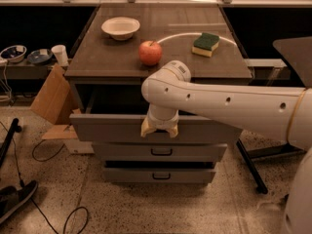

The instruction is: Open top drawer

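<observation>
The top drawer [107, 127] is the widest grey front of the cabinet and stands pulled partway out, with a dark gap showing behind its top edge. My gripper [160, 129] hangs from the white arm right at the middle of that front, over the spot where the handle sits. The handle itself is hidden behind the gripper. Two narrower grey drawer fronts [161, 151] sit shut below it, each with a small dark bar handle.
On the cabinet top [97, 62] are a white bowl [120, 27], a red apple [150, 52] and a green-and-yellow sponge [205, 44]. A cardboard piece [51, 94] leans at the left. Cables [44, 150] lie on the floor. A dark table leg [251, 165] stands at the right.
</observation>
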### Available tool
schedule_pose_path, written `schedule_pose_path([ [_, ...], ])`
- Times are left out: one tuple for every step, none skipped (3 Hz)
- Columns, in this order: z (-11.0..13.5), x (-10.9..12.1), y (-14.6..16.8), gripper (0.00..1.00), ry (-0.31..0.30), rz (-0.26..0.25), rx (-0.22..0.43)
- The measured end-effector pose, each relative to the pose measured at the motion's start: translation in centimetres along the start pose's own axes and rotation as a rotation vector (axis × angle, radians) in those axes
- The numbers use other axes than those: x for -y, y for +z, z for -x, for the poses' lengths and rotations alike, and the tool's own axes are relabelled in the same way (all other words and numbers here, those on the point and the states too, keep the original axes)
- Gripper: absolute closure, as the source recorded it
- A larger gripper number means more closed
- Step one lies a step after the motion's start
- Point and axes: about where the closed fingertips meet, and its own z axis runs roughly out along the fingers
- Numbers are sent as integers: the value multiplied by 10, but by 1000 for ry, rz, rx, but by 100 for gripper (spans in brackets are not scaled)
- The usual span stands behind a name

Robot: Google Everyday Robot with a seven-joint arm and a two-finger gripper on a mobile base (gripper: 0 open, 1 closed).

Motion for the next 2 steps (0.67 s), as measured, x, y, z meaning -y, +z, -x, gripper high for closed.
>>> schedule_pose_path([
  [6,-1,-7,100,21,-16,-29],
  [21,-7,-5,100,26,-10,-23],
])
